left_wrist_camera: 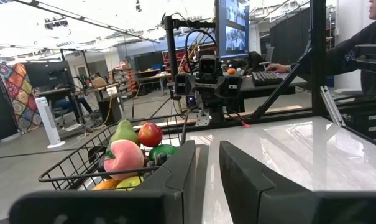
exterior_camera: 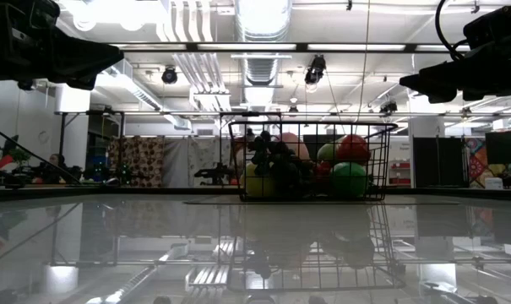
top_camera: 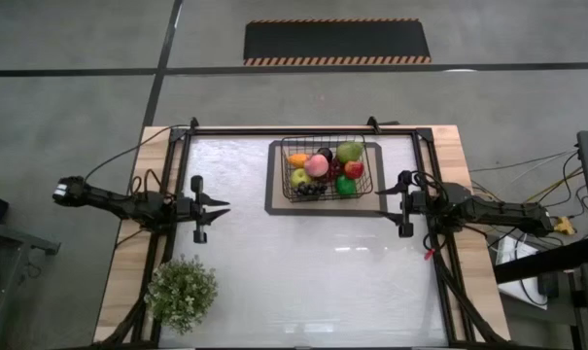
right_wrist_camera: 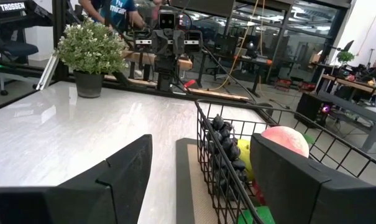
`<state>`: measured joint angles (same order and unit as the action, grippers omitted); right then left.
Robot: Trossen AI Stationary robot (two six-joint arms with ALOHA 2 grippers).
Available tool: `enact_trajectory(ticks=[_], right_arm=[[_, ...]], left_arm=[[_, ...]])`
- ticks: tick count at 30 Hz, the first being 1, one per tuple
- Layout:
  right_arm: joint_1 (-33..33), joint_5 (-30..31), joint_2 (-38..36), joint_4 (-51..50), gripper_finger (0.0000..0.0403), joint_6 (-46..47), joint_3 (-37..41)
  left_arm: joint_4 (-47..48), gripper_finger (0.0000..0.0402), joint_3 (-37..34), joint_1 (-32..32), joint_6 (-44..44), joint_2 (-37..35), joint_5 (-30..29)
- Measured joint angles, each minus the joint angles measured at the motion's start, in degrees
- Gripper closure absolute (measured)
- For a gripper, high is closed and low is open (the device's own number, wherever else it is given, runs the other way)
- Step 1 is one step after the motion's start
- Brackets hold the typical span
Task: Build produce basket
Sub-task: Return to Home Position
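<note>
The black wire-mesh basket (top_camera: 323, 170) stands on a flat dark mat (top_camera: 272, 199) at the table's far middle. In it lie several toy fruits: a pink peach (top_camera: 317, 165), a green pear (top_camera: 349, 152), a red apple (top_camera: 353, 169), a green apple (top_camera: 344, 186), an orange fruit (top_camera: 297, 158) and dark grapes (top_camera: 311, 190). The basket also shows in the low view (exterior_camera: 310, 160) and in both wrist views (left_wrist_camera: 113, 163) (right_wrist_camera: 231, 155). My left gripper (top_camera: 224, 206) hovers shut left of the basket. My right gripper (top_camera: 379, 190) hovers open just right of the basket. Neither holds anything.
A bushy green potted plant (top_camera: 182, 292) stands at the table's near left corner and shows in the right wrist view (right_wrist_camera: 91, 46). The white tabletop (top_camera: 313, 272) stretches in front of the basket. A person sits at a desk beyond the table (left_wrist_camera: 362, 43).
</note>
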<state>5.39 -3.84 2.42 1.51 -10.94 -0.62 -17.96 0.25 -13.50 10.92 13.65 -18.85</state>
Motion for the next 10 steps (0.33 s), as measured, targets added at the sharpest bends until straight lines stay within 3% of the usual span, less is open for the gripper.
enact_trajectory(ticks=[10], right_arm=[[0.0,0.0,0.0,0.01,0.0148,0.0,-0.02]], left_arm=[[0.01,0.0346,0.0,0.0,0.0,0.0,0.01]])
